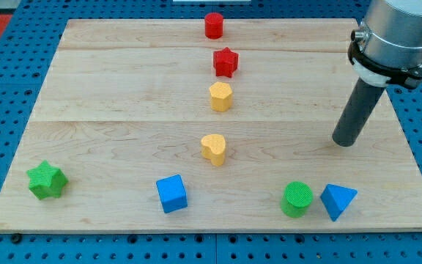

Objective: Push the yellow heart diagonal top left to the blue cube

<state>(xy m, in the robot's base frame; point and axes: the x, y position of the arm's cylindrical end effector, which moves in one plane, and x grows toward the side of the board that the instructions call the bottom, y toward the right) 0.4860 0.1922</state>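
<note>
The yellow heart (214,149) lies near the middle of the wooden board, slightly toward the view's bottom. The blue cube (171,193) sits below and to the left of it, near the board's bottom edge. My tip (344,142) rests on the board at the view's right, far to the right of the heart and touching no block.
A yellow hexagon (220,96), a red star (226,62) and a red cylinder (213,26) line up above the heart. A green star (47,180) is at the bottom left. A green cylinder (297,199) and blue triangle (338,201) sit at the bottom right, below my tip.
</note>
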